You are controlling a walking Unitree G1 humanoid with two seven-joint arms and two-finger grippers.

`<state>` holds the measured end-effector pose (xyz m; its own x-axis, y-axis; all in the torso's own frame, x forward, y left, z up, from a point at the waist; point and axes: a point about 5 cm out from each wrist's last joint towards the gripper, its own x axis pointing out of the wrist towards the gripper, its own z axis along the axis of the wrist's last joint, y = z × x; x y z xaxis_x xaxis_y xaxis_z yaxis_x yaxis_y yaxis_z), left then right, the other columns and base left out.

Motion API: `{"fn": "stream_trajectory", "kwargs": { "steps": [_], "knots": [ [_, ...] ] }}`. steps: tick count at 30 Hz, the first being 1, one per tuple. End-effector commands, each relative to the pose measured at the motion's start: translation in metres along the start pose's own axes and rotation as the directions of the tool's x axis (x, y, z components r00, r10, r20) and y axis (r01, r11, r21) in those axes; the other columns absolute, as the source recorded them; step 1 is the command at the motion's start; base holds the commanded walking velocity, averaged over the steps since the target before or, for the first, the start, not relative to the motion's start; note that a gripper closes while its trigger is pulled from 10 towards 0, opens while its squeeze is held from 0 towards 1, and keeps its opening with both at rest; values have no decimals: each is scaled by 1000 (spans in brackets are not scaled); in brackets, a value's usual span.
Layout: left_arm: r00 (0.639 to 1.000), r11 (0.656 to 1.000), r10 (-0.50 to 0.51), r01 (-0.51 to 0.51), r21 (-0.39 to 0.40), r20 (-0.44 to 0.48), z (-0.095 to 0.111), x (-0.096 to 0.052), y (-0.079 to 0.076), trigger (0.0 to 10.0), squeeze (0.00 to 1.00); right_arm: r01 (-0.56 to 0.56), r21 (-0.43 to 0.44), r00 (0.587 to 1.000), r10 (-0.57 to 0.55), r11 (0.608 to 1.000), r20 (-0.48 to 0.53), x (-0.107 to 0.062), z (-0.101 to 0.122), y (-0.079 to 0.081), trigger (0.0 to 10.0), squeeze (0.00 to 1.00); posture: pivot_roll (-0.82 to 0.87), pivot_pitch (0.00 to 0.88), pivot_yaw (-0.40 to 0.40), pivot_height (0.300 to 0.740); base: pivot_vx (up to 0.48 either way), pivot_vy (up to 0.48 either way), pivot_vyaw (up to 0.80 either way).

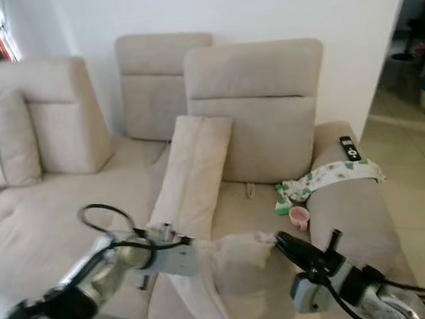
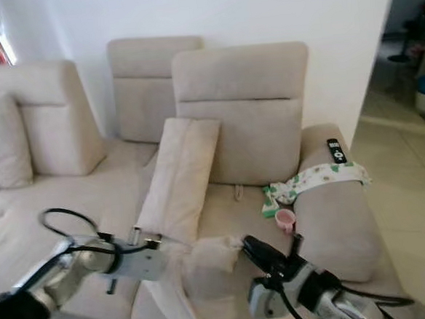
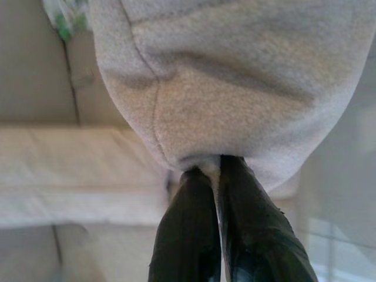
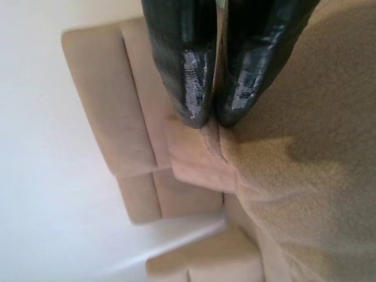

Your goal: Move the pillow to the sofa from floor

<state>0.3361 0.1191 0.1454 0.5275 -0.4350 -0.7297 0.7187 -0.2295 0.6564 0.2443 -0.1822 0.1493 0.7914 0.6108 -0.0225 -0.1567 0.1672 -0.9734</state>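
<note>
- Left gripper: fingers pressed together on the edge of the beige pillow.
- Right gripper: pinched tight on another corner (fabric between tips).
- Pillow hangs at the sofa seat's front edge.

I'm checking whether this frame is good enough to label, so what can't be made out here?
- Lower end of the pillow: cut off by the head views' bottom edge, behind both arms, so any floor contact is unknown.
- Left end effector and right end effector: each pinches pillow fabric; how much is caught is hidden by the fingers.
- Pink cup contents: too small.
- Remote buttons: too small, blurred.
</note>
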Motion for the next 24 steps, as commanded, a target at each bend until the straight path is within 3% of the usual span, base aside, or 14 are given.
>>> {"fn": "stream_trajectory", "kwargs": {
  "steps": [1, 13, 20, 24],
  "knots": [
    [1000, 1000, -10, 10, 8, -22, -6, 0, -5, 10000, 0, 56, -5, 996, -55, 998, 72, 6, 13, -10, 10000, 0, 87, 0, 56, 740, 0, 0, 0],
    [995, 996, 84, -83, -11, 46, 5, 1, 7, 10000, 0, 72, 5, 996, -73, 997, 54, 5, 12, -12, 10000, 0, 84, 0, 55, 740, 0, 0, 0],
    [989, 993, 111, -107, -44, 102, 15, 2, 11, 10000, 0, 94, 84, 995, -96, 992, 21, 5, 11, -10, 10000, 0, 88, 0, 52, 740, 0, 0, 0],
    [989, 994, 105, -100, -45, 107, 16, 3, 8, 10000, 0, 99, 92, 995, -100, 991, 14, 5, 11, -10, 10000, 0, 87, 0, 52, 740, 0, 0, -766]
  ]
}}
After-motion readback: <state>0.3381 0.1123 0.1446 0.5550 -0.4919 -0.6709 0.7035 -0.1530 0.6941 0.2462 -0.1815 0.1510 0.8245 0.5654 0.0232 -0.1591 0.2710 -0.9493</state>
